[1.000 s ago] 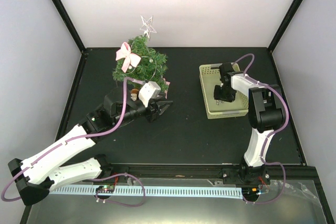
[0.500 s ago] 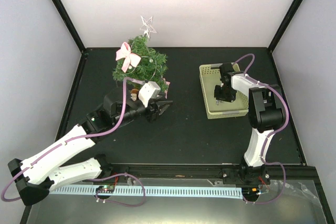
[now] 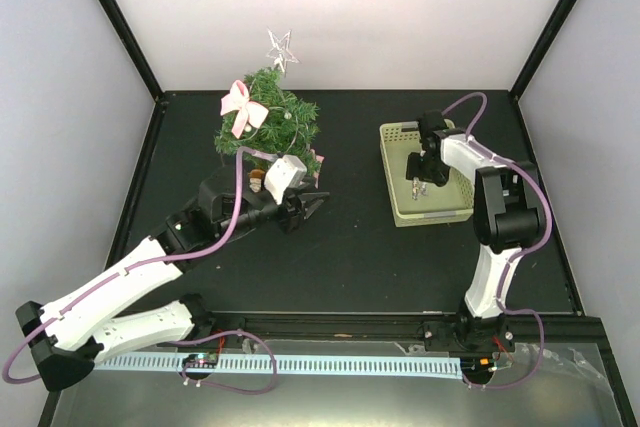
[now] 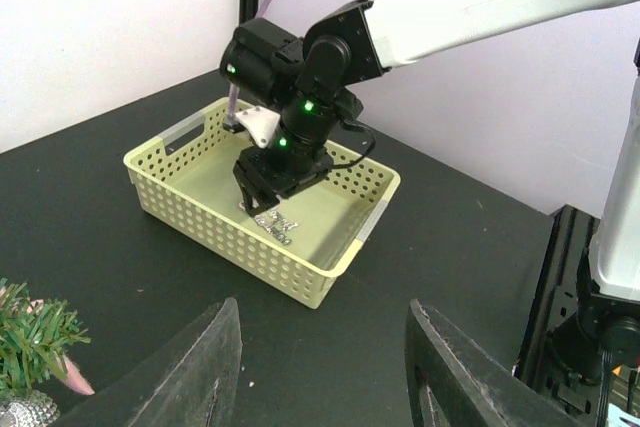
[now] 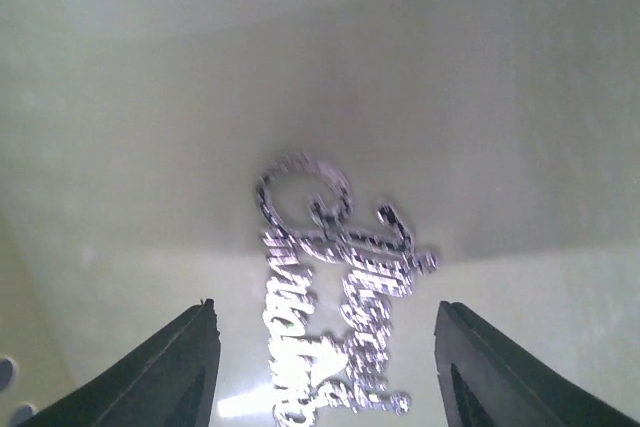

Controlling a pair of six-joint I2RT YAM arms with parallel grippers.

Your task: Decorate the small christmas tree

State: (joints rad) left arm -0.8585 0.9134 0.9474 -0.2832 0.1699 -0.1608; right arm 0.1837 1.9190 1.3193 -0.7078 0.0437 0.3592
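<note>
Small christmas tree (image 3: 275,122) rear-left on tabletop (image 3: 350,247), base mostly hidden behind left wrist; left tool (image 4: 322,305) released, empty, just beside it; right tool (image 5: 325,307), jaws apart, hovers inside green basket (image 3: 395,209) over silver script ornament (image 5: 335,257), lettering blurred, lower end cut off.

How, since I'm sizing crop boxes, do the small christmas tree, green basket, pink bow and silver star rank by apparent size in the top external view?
1. small christmas tree and green basket: about alike, and the tree stands nearer the camera, so unranked.
2. pink bow
3. silver star
</note>
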